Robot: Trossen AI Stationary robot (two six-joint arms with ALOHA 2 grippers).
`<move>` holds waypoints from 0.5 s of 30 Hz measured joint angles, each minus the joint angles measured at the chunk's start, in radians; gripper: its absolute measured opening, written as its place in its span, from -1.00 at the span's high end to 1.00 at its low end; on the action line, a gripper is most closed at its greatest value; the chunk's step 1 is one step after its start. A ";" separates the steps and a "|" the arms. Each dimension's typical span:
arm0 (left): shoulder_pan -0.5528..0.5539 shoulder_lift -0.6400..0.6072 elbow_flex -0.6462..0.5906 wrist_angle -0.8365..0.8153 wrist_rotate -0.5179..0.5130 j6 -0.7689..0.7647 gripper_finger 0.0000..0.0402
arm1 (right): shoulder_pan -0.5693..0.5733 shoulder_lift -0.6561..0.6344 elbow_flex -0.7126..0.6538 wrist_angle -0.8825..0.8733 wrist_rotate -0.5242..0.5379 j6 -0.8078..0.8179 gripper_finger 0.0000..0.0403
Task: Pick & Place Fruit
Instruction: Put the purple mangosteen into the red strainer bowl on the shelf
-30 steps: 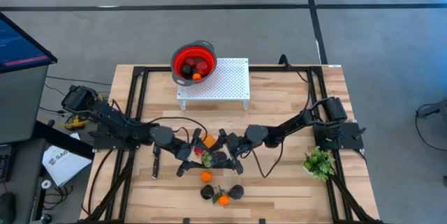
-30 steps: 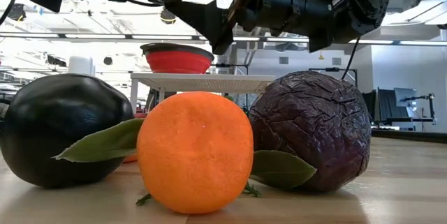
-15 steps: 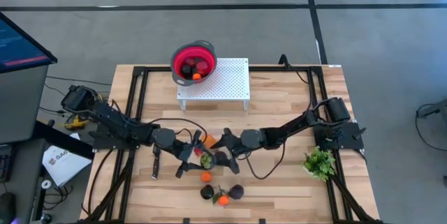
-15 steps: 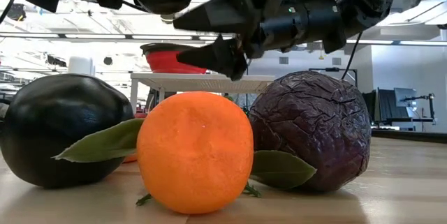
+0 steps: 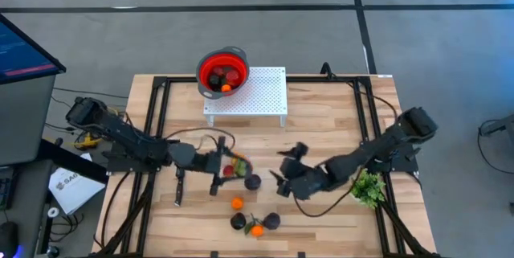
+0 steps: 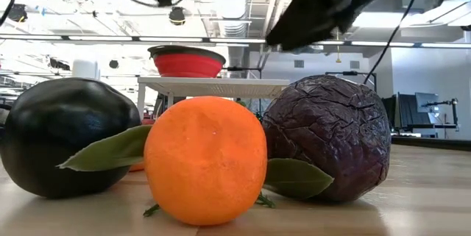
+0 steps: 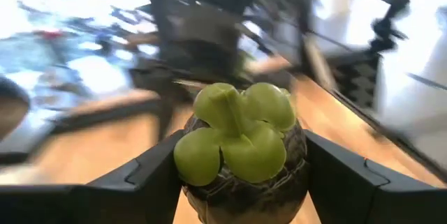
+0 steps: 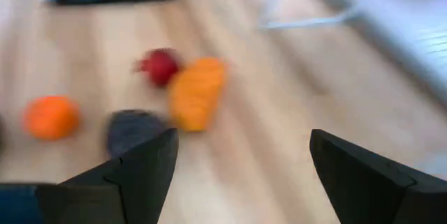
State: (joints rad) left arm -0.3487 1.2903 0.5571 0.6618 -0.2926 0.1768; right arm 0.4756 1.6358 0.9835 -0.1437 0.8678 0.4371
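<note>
Fruit (image 7: 241, 147), dark with a green cap, sits clamped in the left pincer (image 7: 241, 175) above mid-worktop (image 5: 321, 121). Right pincer (image 8: 241, 175) is spread, empty, nearby. Risks: round fruit slipping out en route to the far bowl (image 5: 222, 71); arms colliding.

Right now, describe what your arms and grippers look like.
Both arms are dark, jointed, with rounded housings and loose black cables looping onto the table. The left gripper and the right gripper each end in two flat, angular, matte black fingers. No markings show.
</note>
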 joint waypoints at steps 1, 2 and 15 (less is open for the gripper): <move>0.000 -0.018 0.017 -0.005 -0.039 0.013 -0.23 | 0.016 -0.008 0.002 -0.011 0.067 0.009 -0.58; 0.001 -0.046 0.033 -0.032 -0.079 0.029 -0.23 | 0.030 -0.015 0.001 -0.018 0.123 0.014 -0.58; 0.466 -0.239 0.439 -0.734 -0.293 0.134 -0.23 | 0.001 0.091 0.001 0.238 0.234 -0.025 -0.58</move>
State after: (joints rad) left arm 0.1172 1.0510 0.9959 -0.0726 -0.5856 0.3108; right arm 0.4764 1.7269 0.9844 0.0941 1.1019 0.4124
